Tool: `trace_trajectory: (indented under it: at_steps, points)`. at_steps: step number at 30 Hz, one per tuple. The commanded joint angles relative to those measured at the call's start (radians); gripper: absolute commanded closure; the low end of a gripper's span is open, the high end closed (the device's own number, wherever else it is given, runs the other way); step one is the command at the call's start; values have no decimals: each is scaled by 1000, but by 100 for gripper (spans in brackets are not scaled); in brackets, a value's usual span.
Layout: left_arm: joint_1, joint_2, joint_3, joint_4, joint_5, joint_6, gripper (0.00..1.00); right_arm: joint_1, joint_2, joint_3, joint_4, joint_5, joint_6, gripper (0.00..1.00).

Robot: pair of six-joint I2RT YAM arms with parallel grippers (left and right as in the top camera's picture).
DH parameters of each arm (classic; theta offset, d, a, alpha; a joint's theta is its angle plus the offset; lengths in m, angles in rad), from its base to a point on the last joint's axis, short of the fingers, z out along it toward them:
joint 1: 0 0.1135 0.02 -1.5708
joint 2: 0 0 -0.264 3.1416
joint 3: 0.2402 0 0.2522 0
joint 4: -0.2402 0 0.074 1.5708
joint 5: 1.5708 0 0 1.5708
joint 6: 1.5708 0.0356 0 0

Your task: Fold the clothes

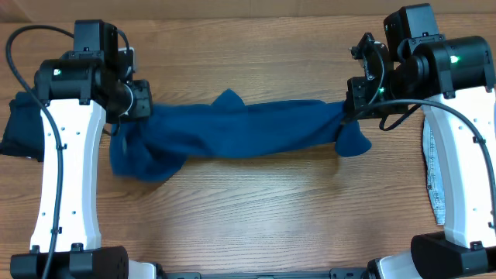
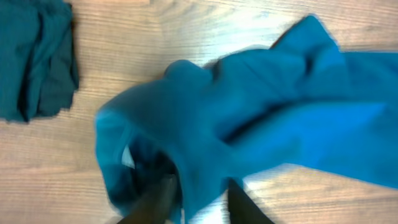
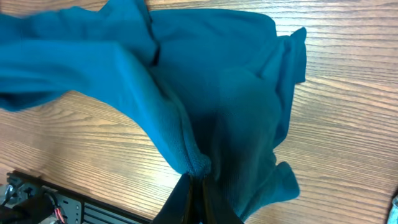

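The clothes lie across the wooden table. A large mid-blue knit garment is stretched in a band between both arms. My left gripper sits at its bunched left end, open, with a fold of blue fabric hanging loosely between the parted fingers and wood showing beside it. That view is blurred. My right gripper is shut on a pinched edge of the blue garment at its right end, and a loose corner hangs below.
A dark navy garment lies folded at the table's far left. Pale denim lies along the right edge, partly under the right arm. A black rail runs along the table's front edge.
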Motion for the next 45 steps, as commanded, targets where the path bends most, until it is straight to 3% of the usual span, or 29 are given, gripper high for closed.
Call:
trace_trajectory:
  at_steps: [1, 6, 9, 11, 13, 16, 19, 24, 25, 27, 28, 37, 45]
  points:
    - [5, 8, 19, -31, -9, 5, 46, 4, -22, 0, 7, 8, 3, 95]
    - [1, 13, 19, 58, 64, 7, 41, 4, -22, 0, 7, 8, 3, 94]
    - [-17, 64, 16, 151, 108, 36, 41, 4, -21, 0, 0, 8, 3, 88]
    - [-32, 138, 16, 177, 164, 76, 40, 4, -16, 0, -13, 8, 3, 68]
    - [-48, 235, 16, 201, 229, 124, 38, 4, -14, -3, -12, 13, 5, 41]
    - [-71, 360, 16, 249, 261, 149, 39, 3, -13, -3, -7, 41, 16, 20]
    - [-80, 470, 16, 314, 261, 180, 36, 3, -13, -3, 3, 53, 29, 18]
    - [-100, 587, 16, 375, 261, 217, 44, 3, -13, -3, 18, 53, 30, 19]
    - [-104, 598, 16, 386, 260, 219, 50, 3, -13, -3, 21, 53, 30, 19]
    - [-111, 596, 18, 380, 262, 215, 92, 3, -13, -3, 25, 53, 30, 21]
    - [-113, 586, 30, 369, 260, 216, 96, 3, -13, -3, 29, 53, 30, 21]
    - [-110, 409, 406, 178, 149, 188, 96, 3, 47, -6, 112, 53, 53, 23]
    - [-109, 335, 427, 107, -61, 159, 96, -57, 249, -134, 206, 65, 103, 24]
